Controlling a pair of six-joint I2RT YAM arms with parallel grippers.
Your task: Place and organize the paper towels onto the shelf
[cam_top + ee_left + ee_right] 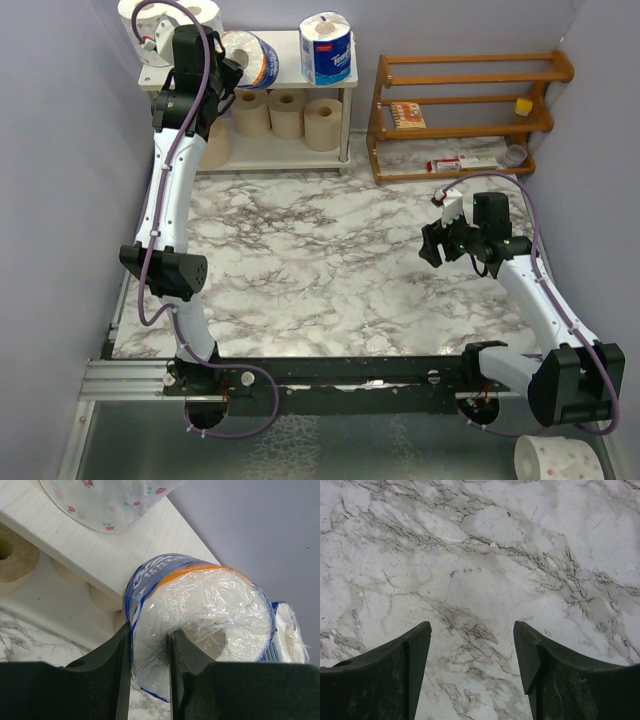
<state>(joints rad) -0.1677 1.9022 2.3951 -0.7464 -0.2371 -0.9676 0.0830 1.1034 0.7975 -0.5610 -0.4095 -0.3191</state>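
Because the left arm crosses the upper left of the top view, the left gripper (228, 82) is mostly hidden there. The left wrist view shows its fingers (120, 650) drawn narrow and pinching the rim of a blue-and-white wrapped roll (210, 610). That roll lies on its side against the edge of the shelf's (290, 152) top board. It is not clear whether its weight rests on the board.

A second wrapped roll (326, 48) stands upright further right on the same board, and in the wrist view the pinched roll partly hides it. The white rolls with pink dots (170, 14) sit at the top left corner, partly cropped and screened by the arm. Three tan rolls (287, 113) line the lower board, and a fourth is barely visible behind the arm.

At centre right, the right gripper (472, 630) hangs partly open over bare marble table (485, 530), holding nothing. Another dotted roll (553, 460) sits at the lower right corner, cut by the frame. Small items on the wooden rack (460, 100) at upper right are too small to identify.
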